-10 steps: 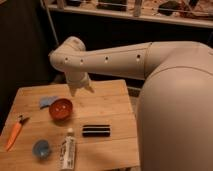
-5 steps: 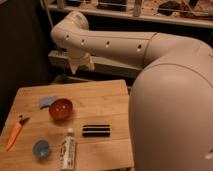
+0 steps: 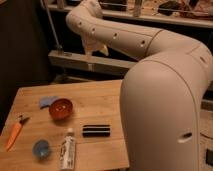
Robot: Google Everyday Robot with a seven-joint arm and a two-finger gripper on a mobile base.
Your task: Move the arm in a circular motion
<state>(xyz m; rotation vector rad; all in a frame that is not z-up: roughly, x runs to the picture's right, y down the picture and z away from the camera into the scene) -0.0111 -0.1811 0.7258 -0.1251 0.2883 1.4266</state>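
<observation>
The arm [image 3: 150,60] is a thick cream-white tube that fills the right side of the camera view and reaches up and left to a rounded bend [image 3: 82,20] near the top. From that bend a short segment points down to a flared tip, the gripper [image 3: 94,49]. The gripper hangs high above the back edge of the wooden table [image 3: 105,100], in front of a metal rail. It touches nothing on the table.
On the table lie an orange bowl [image 3: 61,108], a blue cloth [image 3: 47,101], an orange-handled tool [image 3: 15,135], a small blue cup [image 3: 41,148], a white bottle [image 3: 67,150] and a black bar [image 3: 96,130]. A metal rail [image 3: 90,61] and shelves [image 3: 165,20] stand behind.
The arm's bend and the gripper have risen steadily and shifted slightly right, away from the table top. The things on the table have not moved.
</observation>
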